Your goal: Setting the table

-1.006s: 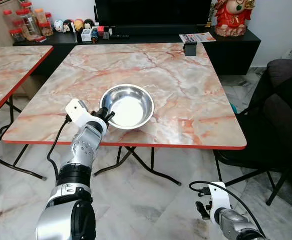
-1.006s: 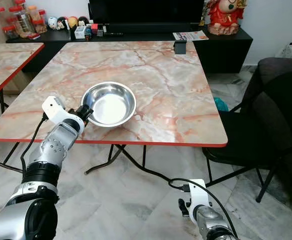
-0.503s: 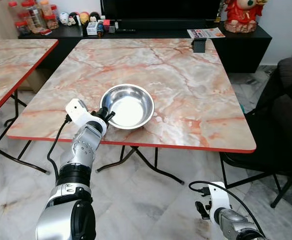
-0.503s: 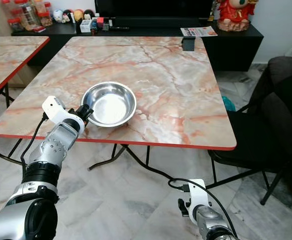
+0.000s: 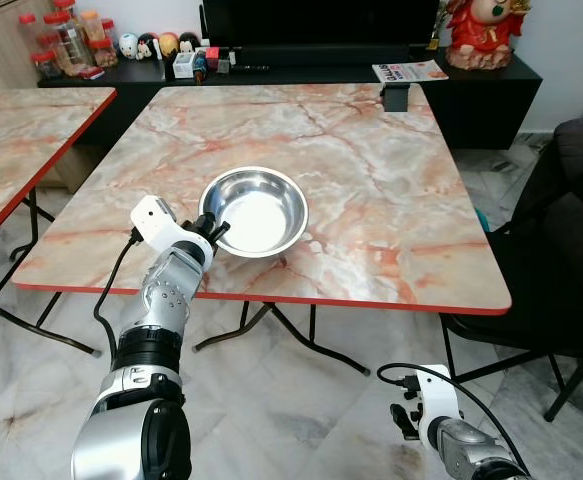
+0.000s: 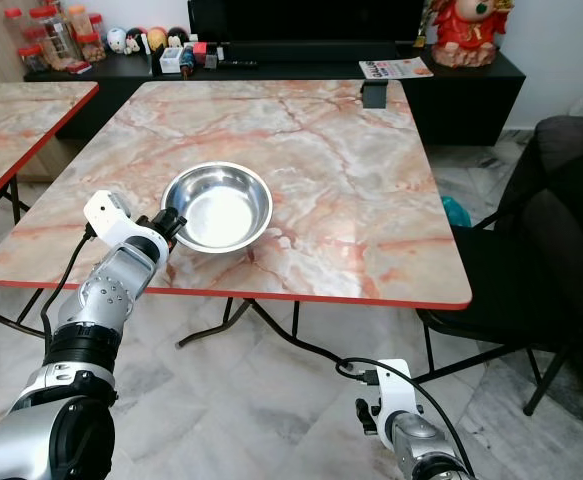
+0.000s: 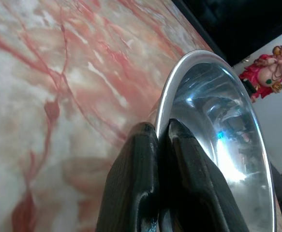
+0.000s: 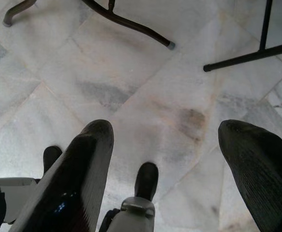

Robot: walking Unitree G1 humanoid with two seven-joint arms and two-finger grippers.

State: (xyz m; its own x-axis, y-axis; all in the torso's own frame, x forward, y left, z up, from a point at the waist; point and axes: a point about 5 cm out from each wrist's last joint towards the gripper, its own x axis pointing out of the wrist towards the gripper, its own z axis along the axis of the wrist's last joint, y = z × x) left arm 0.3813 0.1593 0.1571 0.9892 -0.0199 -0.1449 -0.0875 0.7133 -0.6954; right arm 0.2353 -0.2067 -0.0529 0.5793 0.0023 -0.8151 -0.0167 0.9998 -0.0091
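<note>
A shiny steel bowl (image 5: 256,210) is held above the marble-patterned table (image 5: 371,190), near its front edge. My left gripper (image 5: 212,226) is shut on the bowl's near left rim (image 7: 162,104); the wrist view has its two black fingers (image 7: 145,164) pinched together over the rim. Low at my right side hangs my right gripper (image 8: 165,145), open above the floor, its fingers (image 8: 82,164) spread wide.
A second marble table (image 5: 21,140) stands to the left. A dark chair (image 5: 561,240) sits at the right of the table. A small black object (image 5: 397,96) is at the table's far edge. Behind, a black TV cabinet (image 5: 301,75) holds jars, figurines and a red statue (image 5: 481,30).
My whole body has shifted a little, so the table and room have slid in the picture. Left gripper and bowl keep the same hold.
</note>
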